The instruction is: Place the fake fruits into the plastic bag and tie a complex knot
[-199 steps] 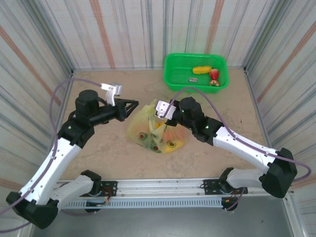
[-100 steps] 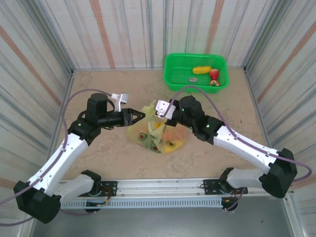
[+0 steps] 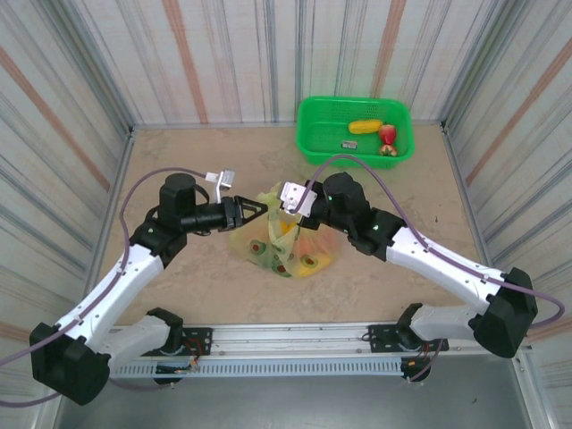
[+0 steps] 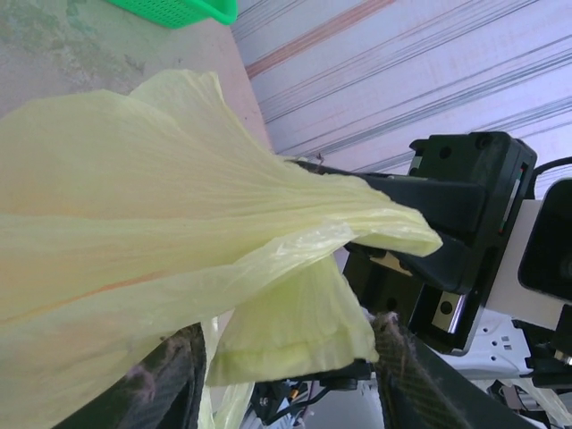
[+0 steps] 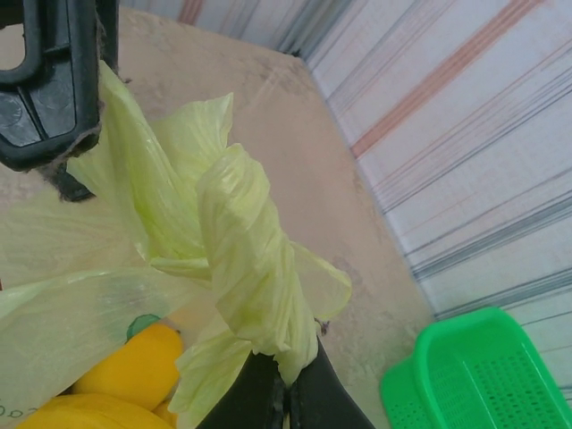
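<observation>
One plastic bag (image 3: 290, 248) mid-table, clear of walls (image 3: 223, 63); right claw (image 5: 287, 382) pinching it.

Your far right: green mesh basket (image 3: 353, 100) sits on desk (image 3: 223, 286), near back wall. Small grey item (image 3: 350, 143) lies on basket floor, left of centre. Desk beige, mottled. Pale corrugated walls (image 3: 223, 54) with grey and rust stripes box you in on three sides.
</observation>
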Controlling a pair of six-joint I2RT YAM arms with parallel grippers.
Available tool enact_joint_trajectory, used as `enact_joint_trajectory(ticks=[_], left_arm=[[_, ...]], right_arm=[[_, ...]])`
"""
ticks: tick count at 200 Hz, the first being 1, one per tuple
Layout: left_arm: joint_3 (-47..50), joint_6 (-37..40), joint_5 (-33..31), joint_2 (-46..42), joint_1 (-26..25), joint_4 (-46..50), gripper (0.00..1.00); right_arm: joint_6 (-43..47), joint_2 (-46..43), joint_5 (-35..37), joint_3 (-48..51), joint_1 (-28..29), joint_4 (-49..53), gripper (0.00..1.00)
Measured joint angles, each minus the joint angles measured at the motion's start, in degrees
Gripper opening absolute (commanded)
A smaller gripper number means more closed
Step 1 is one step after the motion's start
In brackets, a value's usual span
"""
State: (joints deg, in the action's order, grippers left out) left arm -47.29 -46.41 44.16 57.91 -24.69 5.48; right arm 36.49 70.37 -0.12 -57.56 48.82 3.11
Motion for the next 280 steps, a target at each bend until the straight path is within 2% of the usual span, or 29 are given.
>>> enact_joint_trajectory(ticks=[19, 31, 73, 184, 280], left_arm=[[0.0, -0.4, 0.0, 0.4, 0.0, -1.5, 0.5], [0.0, -0.7, 0.0, 0.8, 0.0, -2.6, 0.43], [0.0, -1.4, 0.4, 1.9, 0.0, -3.9, 0.0], [-1.4, 2.0, -0.7, -3.5, 3.7, 1.6, 0.0], [-1.5, 2.7, -0.2, -4.1, 4.5, 2.7, 0.0]], right_arm=[[0.0, 0.1, 0.0, 0.0, 0.3, 0.0, 0.0], [0.0, 0.2, 0.0, -0.1, 0.4, 0.0, 0.0], [0.0, 0.6, 0.0, -0.7, 0.5, 0.0, 0.0], [0.0, 1.6, -2.3, -0.7, 1.5, -1.8, 0.0], [0.0, 1.6, -3.0, -0.7, 1.5, -1.9, 0.03]])
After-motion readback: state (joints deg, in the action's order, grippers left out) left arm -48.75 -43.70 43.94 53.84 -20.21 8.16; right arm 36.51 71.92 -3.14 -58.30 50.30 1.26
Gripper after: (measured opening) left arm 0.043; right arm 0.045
